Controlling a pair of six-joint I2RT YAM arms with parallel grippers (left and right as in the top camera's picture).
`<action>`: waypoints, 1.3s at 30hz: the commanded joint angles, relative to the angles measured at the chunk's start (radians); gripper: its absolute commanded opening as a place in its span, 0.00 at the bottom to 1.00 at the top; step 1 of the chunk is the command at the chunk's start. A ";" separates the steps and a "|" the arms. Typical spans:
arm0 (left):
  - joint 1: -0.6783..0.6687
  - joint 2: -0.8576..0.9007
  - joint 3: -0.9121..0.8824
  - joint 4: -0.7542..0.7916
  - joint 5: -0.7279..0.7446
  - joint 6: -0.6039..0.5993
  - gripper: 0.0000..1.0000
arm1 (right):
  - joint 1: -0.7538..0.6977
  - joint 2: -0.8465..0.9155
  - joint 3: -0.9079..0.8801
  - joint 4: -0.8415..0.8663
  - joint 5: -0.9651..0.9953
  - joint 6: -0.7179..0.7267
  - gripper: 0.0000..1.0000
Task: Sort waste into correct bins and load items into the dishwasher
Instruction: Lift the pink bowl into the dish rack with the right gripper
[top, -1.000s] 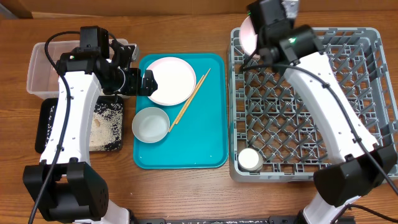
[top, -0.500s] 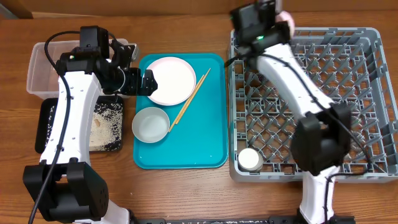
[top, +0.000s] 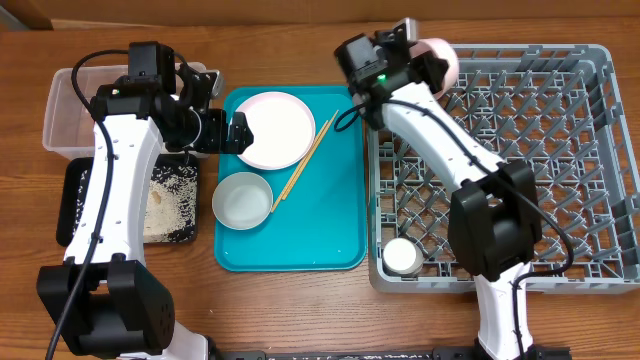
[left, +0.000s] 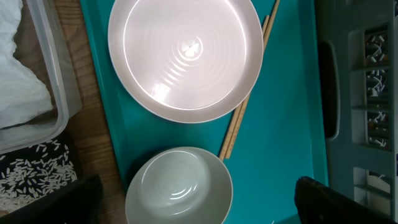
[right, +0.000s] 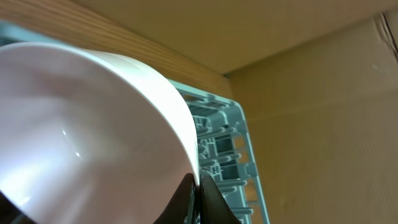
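Pink-tinted and tipped on edge, a white bowl (top: 442, 62) was pinched by its rim between the closed fingers of the right gripper (top: 415, 62). It hung over the far left corner of the grey dish rack (top: 560, 150), just right of the teal tray's (top: 340, 235) far right corner. Over the last second the right wrist had swung round from the rack side to the tray side, carrying the bowl slightly further over the rack. It was not yet down among the pegs, so loading looked mid-step. The bowl's mouth faced sideways rather than up; exactly which way was hard to tell.

The left gripper (top: 240, 133), spread wide and empty, had not moved from the tray's left edge. On the tray a round plate (left: 185, 56) lay flat with a greyish bowl (left: 179, 186) nearer. The chopsticks (left: 249, 81) ran diagonally from the tray's far right towards its middle, against the plate's rim.
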 joint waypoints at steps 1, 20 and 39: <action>0.000 -0.004 0.023 0.000 -0.007 -0.021 1.00 | 0.054 0.012 -0.003 -0.029 -0.104 0.000 0.08; 0.000 -0.004 0.023 0.000 -0.007 -0.021 1.00 | 0.097 -0.025 0.162 -0.277 -0.343 0.202 0.91; 0.000 -0.004 0.023 0.000 -0.007 -0.021 1.00 | 0.010 -0.087 0.447 -0.433 -1.275 0.557 1.00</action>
